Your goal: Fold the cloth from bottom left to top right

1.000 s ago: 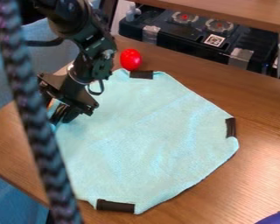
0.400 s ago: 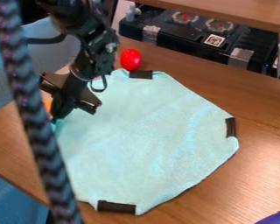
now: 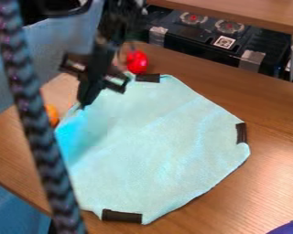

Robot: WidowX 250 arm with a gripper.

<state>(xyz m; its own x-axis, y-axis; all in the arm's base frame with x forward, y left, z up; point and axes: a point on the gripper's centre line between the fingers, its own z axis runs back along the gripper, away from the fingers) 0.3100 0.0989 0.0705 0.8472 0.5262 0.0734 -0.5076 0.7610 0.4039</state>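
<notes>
At the far left a braided cord (image 3: 31,114) runs down the frame, crossing my sight of the cloth's left edge, so I'd judge that side with care. Just right of it, an orange thing (image 3: 52,115) sits near the edge of the cloth; a low sweep could drag fabric over it.

My gripper (image 3: 84,106) is in the upper left of the frame, its fingers closed together on the left corner of the cloth (image 3: 158,151). That corner is raised, pulling up a slope of fabric, while the rest lies spread flat across the middle.

The step in hand, as I read it, is carrying this corner over. I'd lift only enough to clear the layer below — too low and the whole sheet may slide — then travel in a smooth arc toward the right, easing down before letting go. The red thing (image 3: 138,64) lies beside the top dark strip (image 3: 148,78), so I'd swing wide of it. The bottom strip (image 3: 121,215) and the right strip (image 3: 241,133) give me marks for checking that the cloth hasn't skewed.
</notes>
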